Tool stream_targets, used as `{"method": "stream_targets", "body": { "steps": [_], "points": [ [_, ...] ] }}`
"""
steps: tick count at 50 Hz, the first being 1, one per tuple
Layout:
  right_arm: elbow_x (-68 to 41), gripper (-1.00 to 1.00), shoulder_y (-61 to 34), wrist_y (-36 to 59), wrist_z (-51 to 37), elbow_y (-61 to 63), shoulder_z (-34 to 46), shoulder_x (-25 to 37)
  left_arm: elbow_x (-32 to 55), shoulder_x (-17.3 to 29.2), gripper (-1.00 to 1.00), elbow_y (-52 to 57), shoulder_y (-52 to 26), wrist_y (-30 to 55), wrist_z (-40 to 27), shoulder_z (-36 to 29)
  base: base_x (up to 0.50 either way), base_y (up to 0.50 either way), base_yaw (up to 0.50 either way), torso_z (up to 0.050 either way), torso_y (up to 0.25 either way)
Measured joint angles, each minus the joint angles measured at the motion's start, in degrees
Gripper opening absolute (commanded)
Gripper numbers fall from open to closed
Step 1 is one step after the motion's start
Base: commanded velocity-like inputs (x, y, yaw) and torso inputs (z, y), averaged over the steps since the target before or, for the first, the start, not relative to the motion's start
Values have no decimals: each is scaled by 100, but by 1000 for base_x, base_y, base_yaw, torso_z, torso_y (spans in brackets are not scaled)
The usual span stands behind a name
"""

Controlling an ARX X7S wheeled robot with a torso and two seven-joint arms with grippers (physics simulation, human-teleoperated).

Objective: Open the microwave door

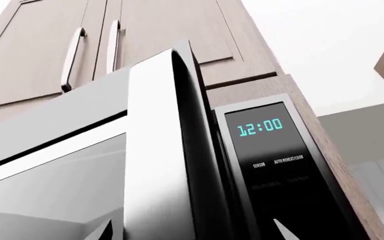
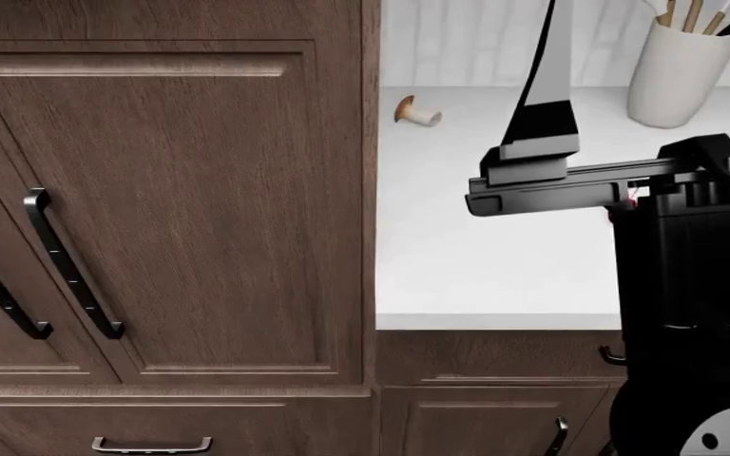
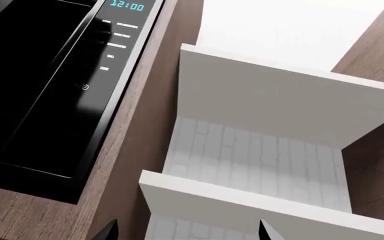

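Microwave door (image 1: 158, 150) ajar beside control panel (image 1: 269, 165) (clock 12:00); both grippers' tips barely visible, opening cannot be told

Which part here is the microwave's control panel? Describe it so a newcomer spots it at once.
Start at the brown wooden upper cabinets with the long vertical handles. Just below them sits the built-in microwave, whose steel-edged door stands slightly ajar. The control panel is the glossy black strip beside that door's edge, the only surface with a glowing teal clock reading 12:00 above small white button labels.
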State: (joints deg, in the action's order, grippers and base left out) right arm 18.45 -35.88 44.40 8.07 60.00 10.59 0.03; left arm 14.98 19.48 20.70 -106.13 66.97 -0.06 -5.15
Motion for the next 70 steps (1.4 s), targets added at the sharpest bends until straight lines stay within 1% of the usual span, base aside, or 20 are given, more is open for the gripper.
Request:
{"method": "stream_targets", "body": {
  "steps": [16, 30, 42, 58, 64, 70],
  "points": [
    [34, 100, -49, 28, 18, 0, 25, 0, 12, 235, 100, 28, -188, 72, 26, -50, 0, 0, 0, 0, 0],
    [-13, 100, 12, -47, -5, 0, -6, 0, 184, 105, 100, 273, -713, 444, 53, -83, 0, 0, 0, 0, 0],
    [-108, 100, 117, -157, -49, 0, -65, 0, 333, -200, 100, 359, -970, 588, 53, -196, 0, 0, 0, 0, 0],
    [-250, 100, 235, -267, -38, 0, -219, 0, 512, -752, 100, 292, -860, 497, 12, -442, 0, 0, 0, 0, 0],
    [-292, 100, 276, -298, -34, 0, -264, 0, 547, -910, 100, 215, -737, 382, -3, -561, 0, 0, 0, 0, 0],
    [-343, 100, 378, -385, -45, -1, -336, 0, 452, -1112, 100, -466, -550, -121, 68, -876, 0, 0, 0, 0, 0]
  ]
}}
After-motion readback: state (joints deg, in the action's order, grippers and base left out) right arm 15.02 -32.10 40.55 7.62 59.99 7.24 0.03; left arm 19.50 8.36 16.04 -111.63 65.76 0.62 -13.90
